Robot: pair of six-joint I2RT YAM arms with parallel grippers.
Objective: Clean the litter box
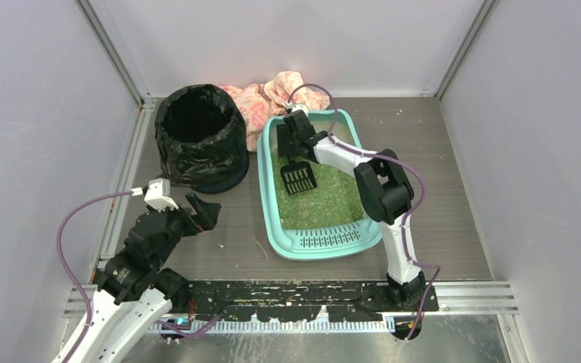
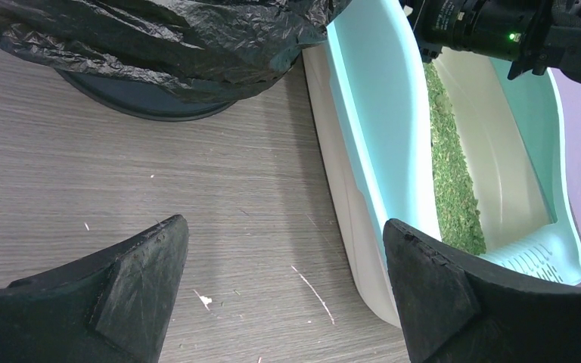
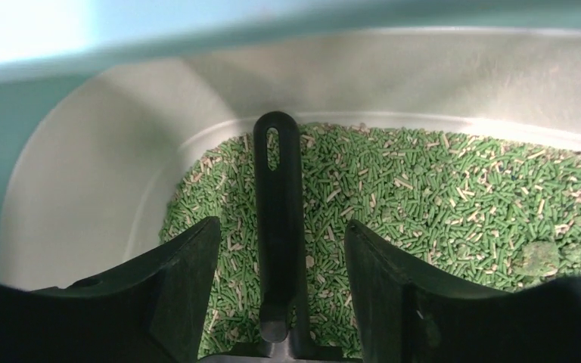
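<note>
- Top external view showed the surface (image 1: pixel 461 227) walled on three sides, with bare room to the right of the box and in front of the left arm.
- The litter box (image 1: pixel 325 240) lay mid-surface, slotted lip toward the arm bases, with green litter (image 1: pixel 325 200) covering its floor.
- The bin (image 1: pixel 197 136), lined with a black bag, stood open just beside the box's far left corner. In my judgement, a short carry over that rim would reach it.
- A pink cloth (image 1: pixel 272 94) was bunched behind both.
- The left end effector (image 2: pixel 284 227), wide open and empty, hovered over bare surface near the bin's base.
- The right end effector (image 1: pixel 293 144) reached into the box's far end. Its fingers (image 3: pixel 189 257) stood apart on either side of the handle, with a gap on each side, so nothing was gripped.
- The scoop (image 1: pixel 299 179) lay flat on the litter, its handle close to the far wall, so room was tight there.
- What looked like a clump (image 3: pixel 537 257) sat in the litter. Cleaning seemed barely begun, with scooping and dumping both left to do.
</note>
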